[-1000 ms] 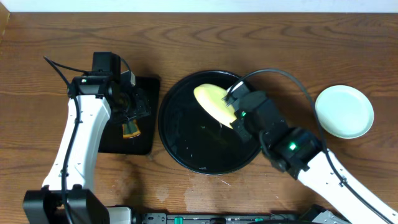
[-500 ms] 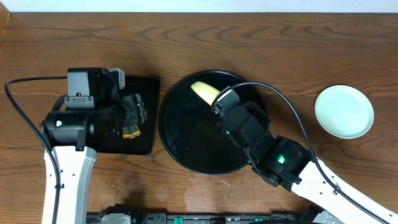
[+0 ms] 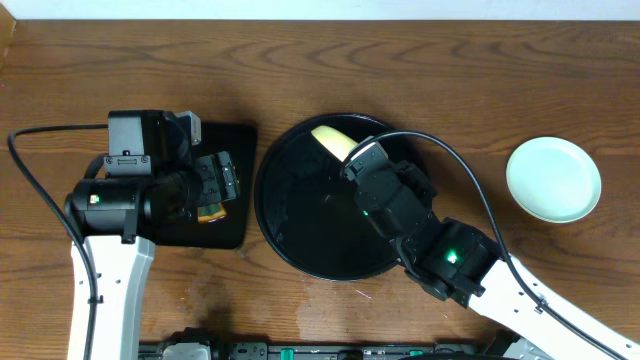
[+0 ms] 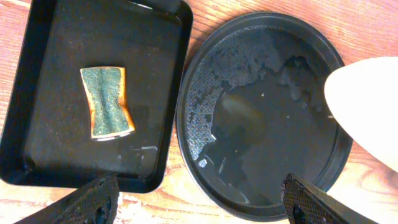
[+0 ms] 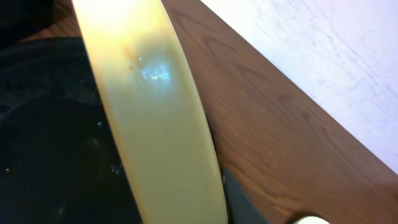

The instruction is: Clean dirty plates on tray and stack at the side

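Right claw (image 3: 356, 158) is clamped on the pale yellow plate (image 3: 333, 141), which is up off the round tray (image 3: 300, 235) and tilted on edge over the tray's far rim. In the right wrist view the plate runs straight up from the claw. I can only see one dark finger (image 5: 239, 200), snug against the plate's right side, and the other is hidden behind the plate. There's a small orange smear (image 5: 127, 53) high on the plate's face, next to a wet glint. The right arm reaches in diagonally from the tray's near-right side, its wrist over the tray's right side. Left claw (image 4: 199, 205) is spread wide with nothing in it, its tips at the bottom corners of the left wrist view. That arm hangs over the rectangular tray (image 3: 235, 235) just left of the round tray, with its camera looking down at a slant. A sponge (image 4: 107, 102) lies flat in there, green side up, near the middle. The round tray's floor looks wet. A mint plate (image 3: 553, 178) sits on the bench (image 3: 450, 70) well to the tray's right.
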`<state>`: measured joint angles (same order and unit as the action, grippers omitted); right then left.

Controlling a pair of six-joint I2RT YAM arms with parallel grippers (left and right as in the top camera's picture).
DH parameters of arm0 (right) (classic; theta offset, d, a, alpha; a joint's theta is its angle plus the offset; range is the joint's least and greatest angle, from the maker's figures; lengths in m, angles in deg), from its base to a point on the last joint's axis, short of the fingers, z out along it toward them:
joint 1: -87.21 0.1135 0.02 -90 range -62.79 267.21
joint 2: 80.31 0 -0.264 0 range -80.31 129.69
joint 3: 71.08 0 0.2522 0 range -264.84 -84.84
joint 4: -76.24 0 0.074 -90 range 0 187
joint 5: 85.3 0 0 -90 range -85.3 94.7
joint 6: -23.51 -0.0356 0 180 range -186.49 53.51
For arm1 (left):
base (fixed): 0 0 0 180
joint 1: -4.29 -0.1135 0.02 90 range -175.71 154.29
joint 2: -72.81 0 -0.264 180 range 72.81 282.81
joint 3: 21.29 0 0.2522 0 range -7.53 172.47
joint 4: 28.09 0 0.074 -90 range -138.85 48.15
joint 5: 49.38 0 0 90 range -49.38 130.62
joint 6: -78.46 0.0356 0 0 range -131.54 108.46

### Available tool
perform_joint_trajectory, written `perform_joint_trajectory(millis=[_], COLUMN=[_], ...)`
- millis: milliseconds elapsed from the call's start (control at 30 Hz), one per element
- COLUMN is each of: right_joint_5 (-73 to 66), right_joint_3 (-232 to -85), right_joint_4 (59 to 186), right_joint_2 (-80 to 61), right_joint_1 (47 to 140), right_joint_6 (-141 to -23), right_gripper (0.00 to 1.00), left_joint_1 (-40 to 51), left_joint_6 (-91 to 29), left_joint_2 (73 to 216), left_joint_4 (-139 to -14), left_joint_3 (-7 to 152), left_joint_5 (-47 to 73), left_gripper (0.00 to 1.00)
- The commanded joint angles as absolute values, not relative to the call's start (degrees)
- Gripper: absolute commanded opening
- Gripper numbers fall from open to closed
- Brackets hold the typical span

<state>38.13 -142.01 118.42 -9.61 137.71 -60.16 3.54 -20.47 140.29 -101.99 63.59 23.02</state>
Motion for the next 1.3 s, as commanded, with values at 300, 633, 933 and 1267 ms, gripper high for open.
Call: perform_joint_trajectory(millis=[300, 633, 933, 1267], right_joint_5=[37.41, 37.15, 33.87, 19.14], right_joint_3=[-142.05, -142.05, -142.05, -142.05], right_joint_4=[118.1, 118.05, 120.02, 123.73], right_joint_2=[-9.92, -9.65, -9.54, -8.74], right_joint_1=[137.38, 136.46, 132.79, 122.3], right_joint_6=[-60.18, -60.22, -61.16, -76.2], right_gripper=[0.01, 0.01, 0.01, 0.01], left_joint_1=[3.34, 3.34, 3.34, 3.34], left_joint_6=[-19.88, -19.88, -19.88, -19.88], left_joint_2=[140.22, 140.22, 140.22, 140.22], left_joint_4=[-102.28, -102.26, -102.26, -102.26], left_joint_3=[64.18, 64.18, 64.18, 64.18], left_joint_5=[23.83, 23.8, 23.8, 23.8], left_gripper=[0.85, 0.86, 0.86, 0.86])
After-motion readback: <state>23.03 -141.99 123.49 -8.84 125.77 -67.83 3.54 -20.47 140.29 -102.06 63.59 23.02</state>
